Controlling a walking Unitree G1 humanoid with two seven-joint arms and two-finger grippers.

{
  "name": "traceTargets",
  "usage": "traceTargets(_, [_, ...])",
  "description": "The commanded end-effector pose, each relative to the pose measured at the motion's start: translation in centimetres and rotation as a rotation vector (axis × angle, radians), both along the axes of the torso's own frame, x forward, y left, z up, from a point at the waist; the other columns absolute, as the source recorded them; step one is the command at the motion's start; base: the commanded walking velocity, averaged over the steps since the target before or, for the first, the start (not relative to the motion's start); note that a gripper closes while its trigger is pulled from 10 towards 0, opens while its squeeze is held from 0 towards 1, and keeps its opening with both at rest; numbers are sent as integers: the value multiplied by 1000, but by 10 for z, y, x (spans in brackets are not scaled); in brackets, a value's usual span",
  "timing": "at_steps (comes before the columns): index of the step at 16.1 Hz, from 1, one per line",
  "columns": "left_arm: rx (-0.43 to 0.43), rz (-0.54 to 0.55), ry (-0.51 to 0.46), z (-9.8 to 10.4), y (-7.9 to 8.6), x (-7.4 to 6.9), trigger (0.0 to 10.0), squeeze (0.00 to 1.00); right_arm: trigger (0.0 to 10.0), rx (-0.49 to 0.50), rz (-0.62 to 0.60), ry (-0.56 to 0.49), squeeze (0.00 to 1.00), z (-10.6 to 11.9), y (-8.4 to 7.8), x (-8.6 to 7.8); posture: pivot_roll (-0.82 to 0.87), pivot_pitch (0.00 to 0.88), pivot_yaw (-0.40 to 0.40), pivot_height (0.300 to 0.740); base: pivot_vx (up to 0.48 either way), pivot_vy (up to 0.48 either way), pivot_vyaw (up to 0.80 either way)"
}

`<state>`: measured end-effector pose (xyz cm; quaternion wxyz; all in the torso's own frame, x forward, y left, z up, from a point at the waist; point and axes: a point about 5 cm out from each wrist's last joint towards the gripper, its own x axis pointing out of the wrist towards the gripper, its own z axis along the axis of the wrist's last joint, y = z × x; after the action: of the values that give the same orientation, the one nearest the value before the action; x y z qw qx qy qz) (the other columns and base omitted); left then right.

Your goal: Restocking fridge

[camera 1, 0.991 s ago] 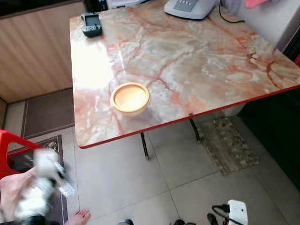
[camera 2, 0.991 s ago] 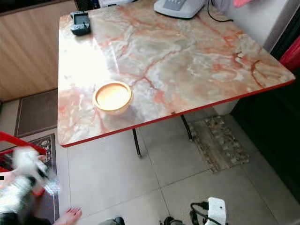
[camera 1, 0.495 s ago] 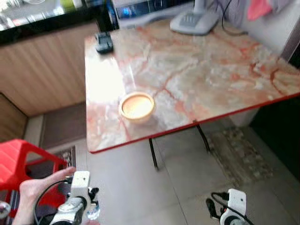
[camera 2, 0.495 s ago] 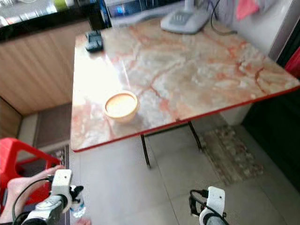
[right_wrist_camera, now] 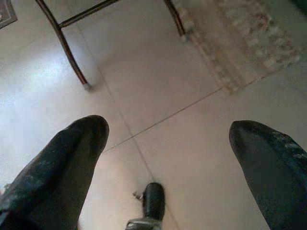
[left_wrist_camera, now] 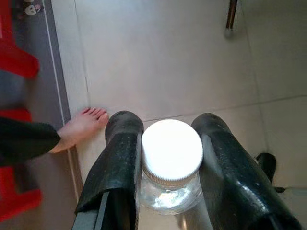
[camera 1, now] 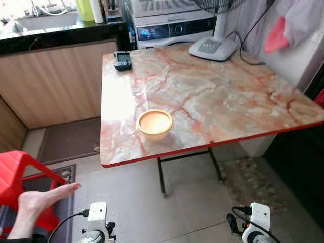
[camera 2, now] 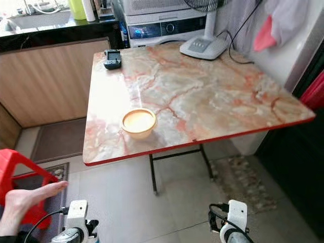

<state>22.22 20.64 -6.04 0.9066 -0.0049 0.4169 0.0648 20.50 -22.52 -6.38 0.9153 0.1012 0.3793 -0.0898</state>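
In the left wrist view my left gripper (left_wrist_camera: 170, 143) is shut on a clear bottle (left_wrist_camera: 170, 191) with a white cap (left_wrist_camera: 171, 148), held low over the tiled floor. Its wrist (camera 1: 96, 225) shows at the bottom left of the eye views. My right gripper (right_wrist_camera: 168, 143) hangs open over the floor with nothing between its fingers; its wrist (camera 1: 255, 225) is at the bottom right. A person's open hand (camera 1: 43, 200) is beside my left arm.
A marble-topped table (camera 1: 228, 101) with a red edge stands ahead, bearing a yellow bowl (camera 1: 154, 123), a small dark device (camera 1: 122, 59) and a fan base (camera 1: 213, 48). A red stool (camera 1: 15, 174) is at left. A bare foot (left_wrist_camera: 81, 127) rests on the floor. A mat (right_wrist_camera: 235, 43) lies by the table legs.
The camera has tilted up, bringing the counter and appliance behind the table into view. The person's hand still hovers open beside my left wrist.
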Motion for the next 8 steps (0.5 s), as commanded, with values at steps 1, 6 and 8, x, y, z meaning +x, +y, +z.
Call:
traceTargets(1, [4,41,-12,1,5,-1,10000,0,10000,10,2,11,0,-1,1,-1,87,12,-16,740,0,0,0])
traceTargets(6, [26,71,7,-3,17,-11,10000,0,10000,10,2,34,0,-2,2,-1,95,39,-4,740,0,0,0])
traceTargets(8, [33,74,21,-5,20,-16,10000,0,10000,15,4,53,0,-4,3,-3,89,52,2,740,0,0,0])
